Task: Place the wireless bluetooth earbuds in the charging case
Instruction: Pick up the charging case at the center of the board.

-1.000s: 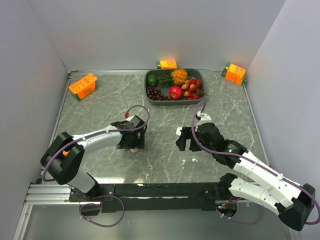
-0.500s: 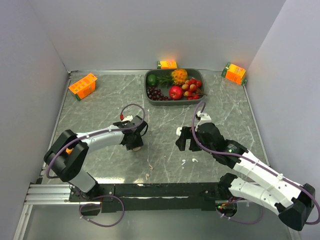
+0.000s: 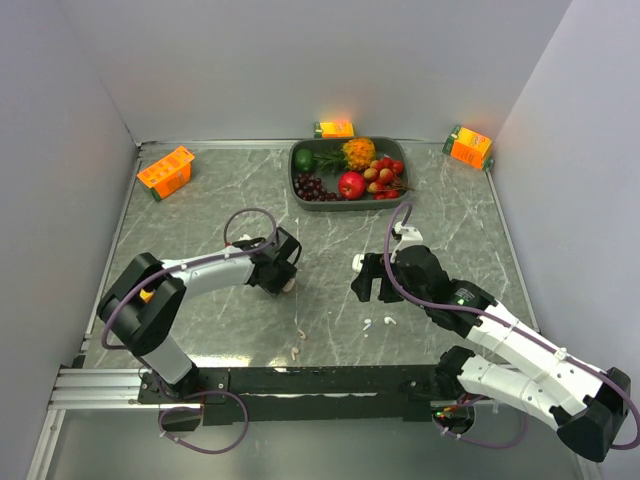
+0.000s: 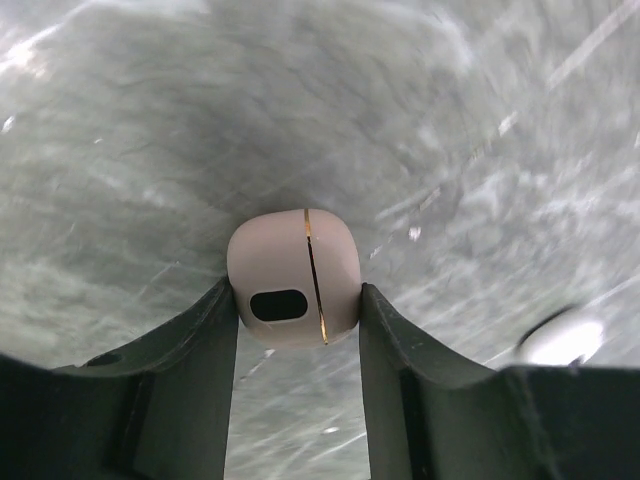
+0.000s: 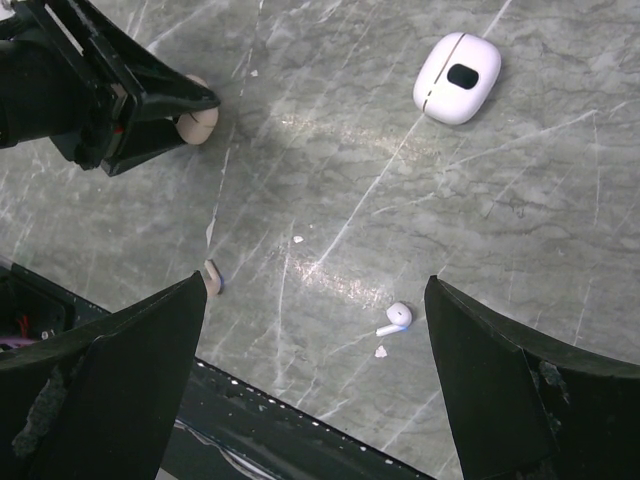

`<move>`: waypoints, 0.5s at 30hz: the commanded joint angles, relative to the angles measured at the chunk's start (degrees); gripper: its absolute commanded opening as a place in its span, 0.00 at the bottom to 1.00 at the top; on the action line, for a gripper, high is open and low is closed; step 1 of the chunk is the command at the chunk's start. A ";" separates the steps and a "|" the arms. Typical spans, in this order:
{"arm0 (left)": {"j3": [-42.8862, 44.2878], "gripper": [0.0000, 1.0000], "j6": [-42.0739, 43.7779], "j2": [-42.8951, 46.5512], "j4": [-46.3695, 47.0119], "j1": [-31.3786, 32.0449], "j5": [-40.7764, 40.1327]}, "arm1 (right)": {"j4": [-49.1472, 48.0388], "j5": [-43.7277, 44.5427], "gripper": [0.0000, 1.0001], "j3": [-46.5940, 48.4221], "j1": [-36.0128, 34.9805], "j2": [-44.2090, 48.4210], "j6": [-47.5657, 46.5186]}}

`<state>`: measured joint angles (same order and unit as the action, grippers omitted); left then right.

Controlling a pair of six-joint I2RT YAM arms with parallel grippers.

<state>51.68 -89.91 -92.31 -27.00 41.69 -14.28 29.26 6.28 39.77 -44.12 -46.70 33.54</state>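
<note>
On the grey marbled table [image 3: 200, 230], overhead view: left gripper [image 3: 285, 276] at centre-left, the charging case [image 3: 291, 285] a pale spot at its tip; right gripper [image 3: 370, 289] well apart to the right; earbuds [image 3: 388, 321] as tiny white specks on the near side of it; fruit tray [image 3: 294, 172] and three orange cartons [image 3: 165, 170] toward the far edge. Left wrist view: charging case [image 4: 293, 277] clamped between both dark fingers [image 4: 190, 360], one pad touching each side, its rounded end past the fingertips, gold seam line upright, dark oval facing the camera. Right wrist view: fingers [image 5: 120, 375] wide apart, holding nothing; one of the earbuds [image 5: 397, 317] on the table between them, nearer the finger at the picture's right; a white case [image 5: 457, 77] far beyond; the charging case [image 5: 197, 122] at upper left, in the left gripper's tips.
</note>
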 commanded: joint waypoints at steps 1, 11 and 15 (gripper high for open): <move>1.84 0.01 -15.11 -3.75 -7.60 -0.99 -1.71 | -0.34 -0.40 0.98 -0.30 -0.18 1.26 0.56; 9.83 0.26 -8.01 -9.38 -13.41 -5.13 -1.10 | 0.36 -0.05 0.98 -1.27 -0.27 2.22 0.30; 10.02 0.50 -5.81 -8.06 -14.65 -5.04 -2.15 | -0.16 0.05 0.98 -1.71 -0.27 2.58 0.21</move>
<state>61.65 -98.56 -99.88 -35.64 36.73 -14.11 29.65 6.00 38.70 -44.12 -45.65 33.56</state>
